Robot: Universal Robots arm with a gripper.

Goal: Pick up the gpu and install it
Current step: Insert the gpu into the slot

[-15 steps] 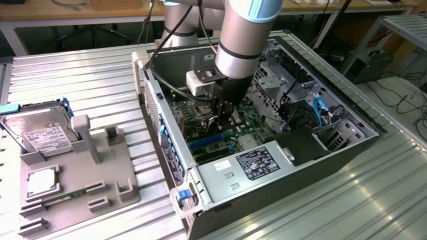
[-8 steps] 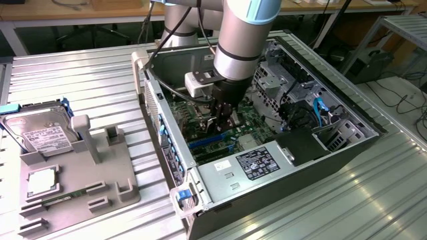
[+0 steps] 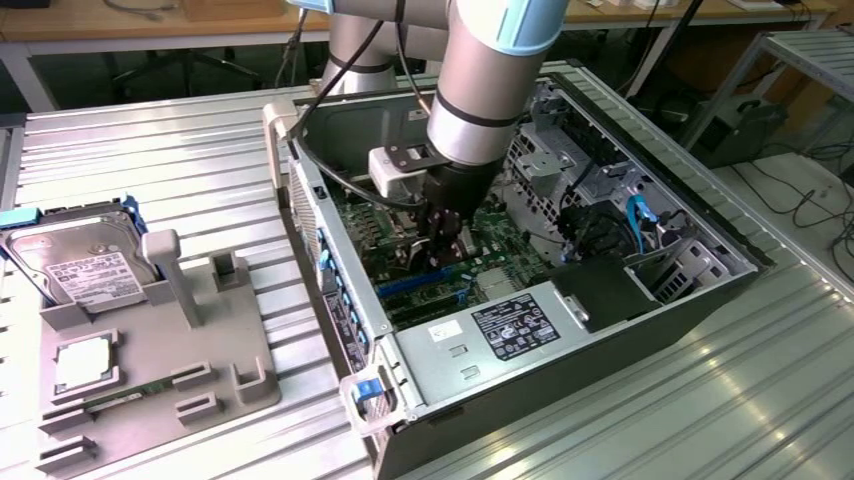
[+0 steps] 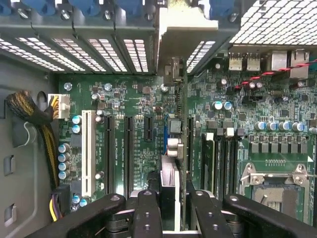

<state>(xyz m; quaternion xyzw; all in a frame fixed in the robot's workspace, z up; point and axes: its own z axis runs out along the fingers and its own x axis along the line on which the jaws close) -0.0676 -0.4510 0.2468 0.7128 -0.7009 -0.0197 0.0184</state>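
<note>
Exterior view first: you see one arm reaching down into one open computer case (image 3: 627, 330) lying on the ribbed tabletop, toward its middle. The gripper (image 3: 445, 243) sits low over the motherboard (image 3: 501, 245), near the middle of the case floor. Something dark hangs between its fingers, which I judge to be the gpu (image 3: 450, 240), held edge-down. On the tabletop's near left corner rests one grey fixture tray (image 3: 254, 345), carrying one hard drive (image 3: 83, 268), one processor (image 3: 83, 362) and one memory stick (image 3: 127, 392).

Wrist view next: you look straight down on the board. The gpu (image 4: 179, 148) runs edge-on away from the gripper (image 4: 169, 208), and its metal bracket (image 4: 184, 37) reaches the slotted rear wall of the case. The fingers (image 4: 147, 213) are drawn in narrow, clamped on the card's near end. I count three long black expansion slots, one white slot (image 4: 88, 151) and one empty processor socket (image 4: 275, 181); the card stands just beside the long blue slot (image 4: 166, 136).

Your risks, as I judge them: if the card edge sits slightly off its slot, pressing down could bend the card or scrape nearby capacitors. A tilted bracket could also catch on the rear wall and jam.
</note>
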